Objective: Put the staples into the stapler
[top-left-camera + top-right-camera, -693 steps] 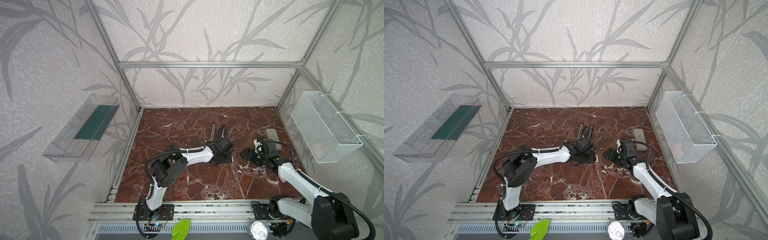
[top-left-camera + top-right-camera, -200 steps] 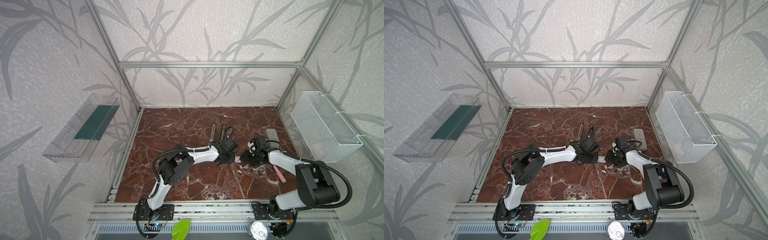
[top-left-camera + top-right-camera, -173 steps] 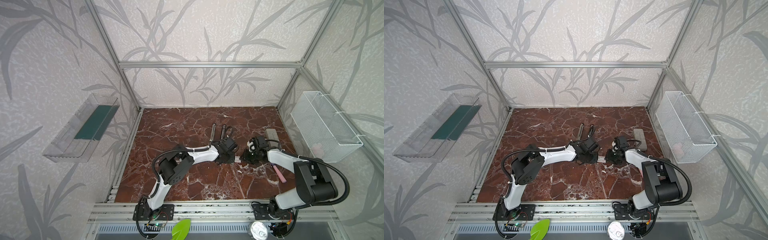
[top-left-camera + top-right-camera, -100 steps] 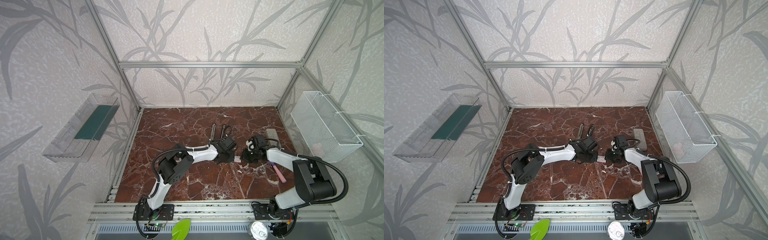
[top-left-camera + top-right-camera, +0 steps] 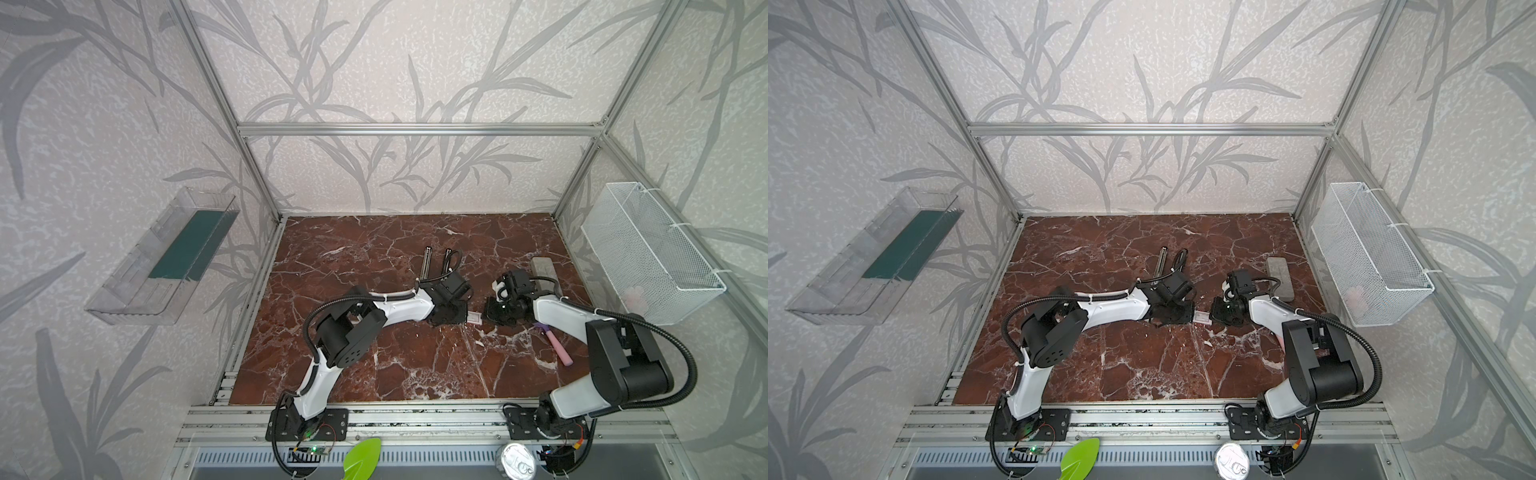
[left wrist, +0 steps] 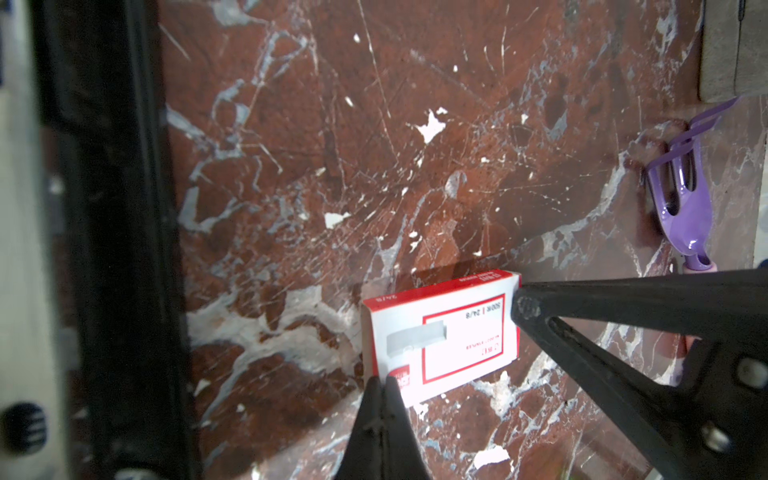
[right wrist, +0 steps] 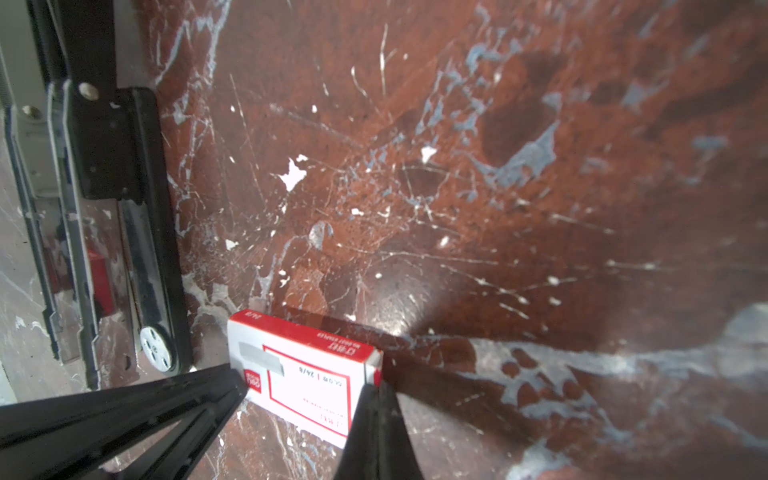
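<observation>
Both top views are bright, even and sharp, lines bowing at the edges. In the right wrist view the marble (image 7: 582, 208) blurs far from the right gripper (image 7: 376, 399); glare whitens the staples (image 7: 307, 374) at its tip (print faint there).

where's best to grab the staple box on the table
Probably across its two long narrow sides, near the middle, coming down from above: the staple box lies flat on the table, broad printed face up, with the shut left pincer and right pincer crowding its short ends.
</observation>
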`<state>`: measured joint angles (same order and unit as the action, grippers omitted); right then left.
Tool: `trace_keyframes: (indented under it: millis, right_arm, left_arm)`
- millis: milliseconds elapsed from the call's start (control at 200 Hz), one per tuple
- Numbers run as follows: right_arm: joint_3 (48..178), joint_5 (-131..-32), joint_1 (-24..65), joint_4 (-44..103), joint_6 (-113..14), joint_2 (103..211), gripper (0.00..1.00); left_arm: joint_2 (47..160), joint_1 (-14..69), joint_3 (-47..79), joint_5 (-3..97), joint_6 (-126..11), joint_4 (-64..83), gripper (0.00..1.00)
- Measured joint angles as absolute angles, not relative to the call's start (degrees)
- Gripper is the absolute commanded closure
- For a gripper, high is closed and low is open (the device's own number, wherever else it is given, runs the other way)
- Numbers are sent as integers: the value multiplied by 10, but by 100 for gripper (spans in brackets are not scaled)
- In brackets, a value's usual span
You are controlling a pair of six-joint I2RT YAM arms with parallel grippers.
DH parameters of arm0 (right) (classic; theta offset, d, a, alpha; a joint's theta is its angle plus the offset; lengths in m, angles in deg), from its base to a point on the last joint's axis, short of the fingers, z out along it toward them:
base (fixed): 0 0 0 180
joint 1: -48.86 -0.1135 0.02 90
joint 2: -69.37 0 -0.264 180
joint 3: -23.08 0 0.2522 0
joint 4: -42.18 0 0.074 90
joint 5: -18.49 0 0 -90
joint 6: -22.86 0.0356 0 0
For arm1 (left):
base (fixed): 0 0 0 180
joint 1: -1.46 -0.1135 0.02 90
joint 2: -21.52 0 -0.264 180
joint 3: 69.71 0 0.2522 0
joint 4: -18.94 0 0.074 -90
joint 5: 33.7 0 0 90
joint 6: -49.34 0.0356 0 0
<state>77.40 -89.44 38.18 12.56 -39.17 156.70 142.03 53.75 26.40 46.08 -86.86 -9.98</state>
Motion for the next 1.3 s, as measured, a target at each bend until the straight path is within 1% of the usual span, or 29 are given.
trace_keyframes:
  millis: [380,475,530,670,800,895,1020,1200,1305]
  right_arm:
    - [774,-847,385,87,-396,1555,100]
    - [773,-853,385,87,-396,1544,86]
    - [771,-859,385,90,-394,1530,81]
    - [770,-875,381,99,-393,1510,75]
    - [770,-884,377,106,-392,1524,70]
    - [770,-889,375,114,-391,1539,68]
    - [770,-896,374,123,-387,1557,68]
    - [770,-897,373,129,-383,1566,79]
    - [770,-896,372,131,-383,1566,87]
  left_arm:
    - [1419,531,263,459,-869,-98,100]
    - [1419,530,263,459,-870,-98,100]
    - [1419,530,263,459,-870,-98,100]
    - [1419,530,263,458,-872,-98,100]
    - [1419,530,263,457,-873,-98,100]
    - [1419,530,263,457,-874,-98,100]
    - [1419,530,262,457,-874,-97,100]
    - [1419,530,261,456,-874,-96,100]
    - [1419,530,261,456,-877,-95,100]
